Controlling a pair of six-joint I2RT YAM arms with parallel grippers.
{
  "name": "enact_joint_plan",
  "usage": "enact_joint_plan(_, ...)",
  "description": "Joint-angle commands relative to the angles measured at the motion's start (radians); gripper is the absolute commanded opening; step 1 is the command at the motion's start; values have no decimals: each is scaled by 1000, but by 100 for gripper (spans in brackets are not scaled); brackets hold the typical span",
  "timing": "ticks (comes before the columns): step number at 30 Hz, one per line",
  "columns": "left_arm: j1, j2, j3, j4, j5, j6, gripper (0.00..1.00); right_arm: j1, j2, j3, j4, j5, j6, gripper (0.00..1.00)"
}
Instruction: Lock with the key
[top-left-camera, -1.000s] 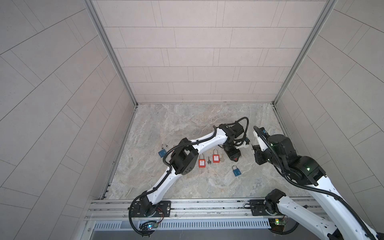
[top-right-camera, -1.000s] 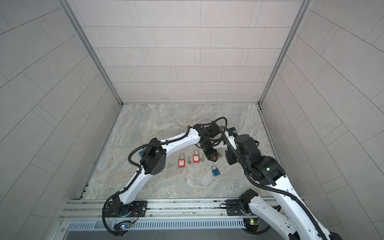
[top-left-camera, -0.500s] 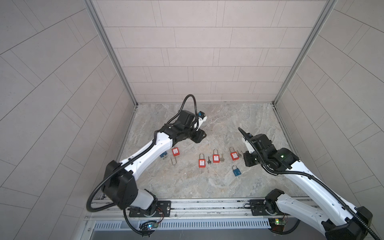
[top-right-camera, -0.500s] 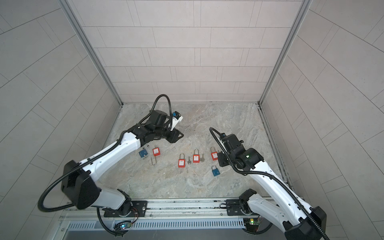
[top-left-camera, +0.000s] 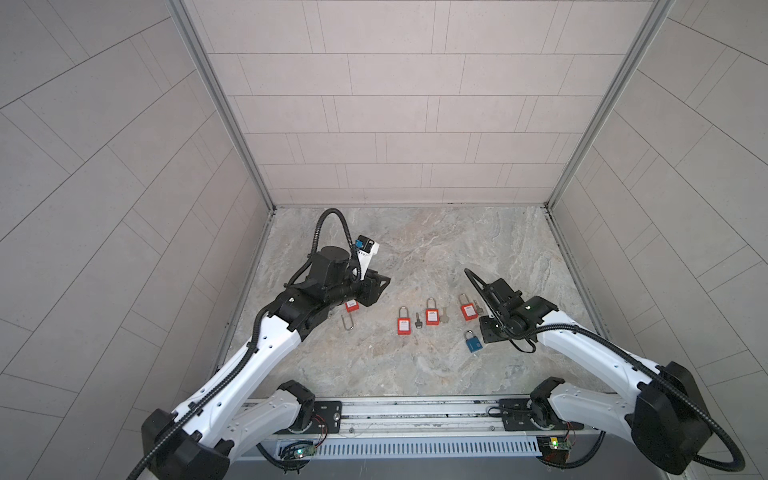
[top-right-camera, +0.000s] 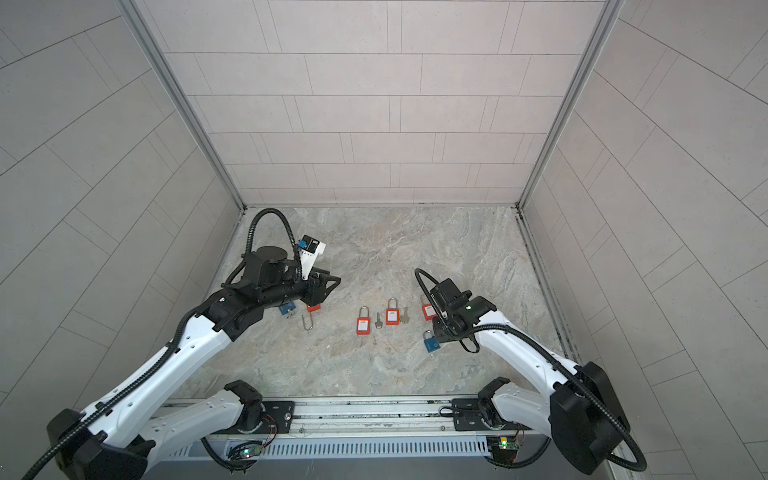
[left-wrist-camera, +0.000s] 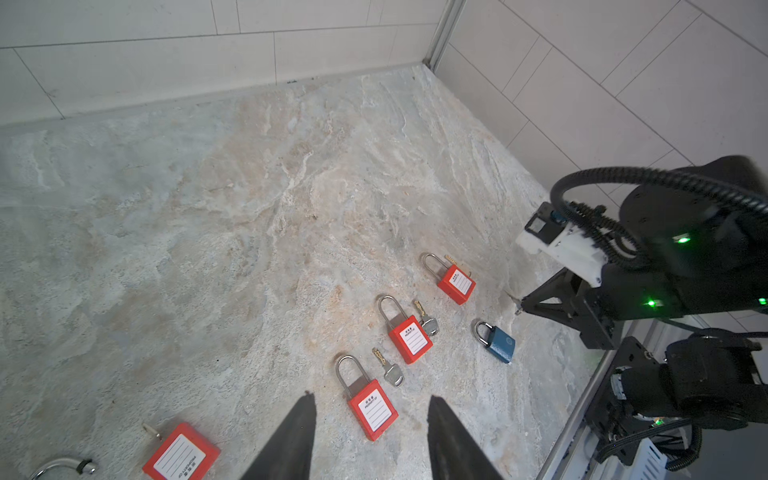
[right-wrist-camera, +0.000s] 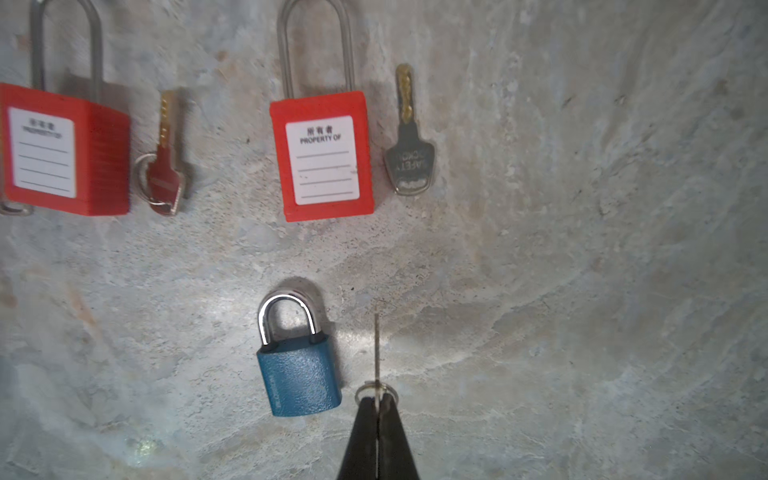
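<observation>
Right wrist view: right claw (right-wrist-camera: 377, 400) pinches a thin key (right-wrist-camera: 376, 353) beside the blue padlock (right-wrist-camera: 297, 374); the top views hide that key. Left claw (left-wrist-camera: 370, 397) spread, empty.

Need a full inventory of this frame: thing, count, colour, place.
red padlocks: 4, red; three in a row mid-table, the fourth by the left pincer with its shackle open
blue padlocks: 2, blue; one in front of the row, one under the left arm
keys: 3, metal; one beside each padlock in the row
held key: 1, metal; in the right pincer
table: 1, grey marble
left pincer: open, empty
right pincer: shut on held key, beside the front blue padlock
</observation>
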Motion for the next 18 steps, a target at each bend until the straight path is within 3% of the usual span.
enact_joint_plan(1,6,-49,-51,-20,-49,-54,49,3,8,-29,52,41,14,0)
enact_joint_plan(6,6,-117,-138,37,-76,-121,49,-1,31,-85,98,31,14,0)
enact_joint_plan(12,6,-134,-172,-17,-153,-175,50,-3,69,-99,127,2,22,0)
enact_joint_plan(15,8,-144,-179,-57,-210,-201,52,-2,54,-76,80,71,48,22)
enact_joint_plan(18,14,-153,-184,-73,-258,-236,56,-2,-3,-62,62,87,49,34)
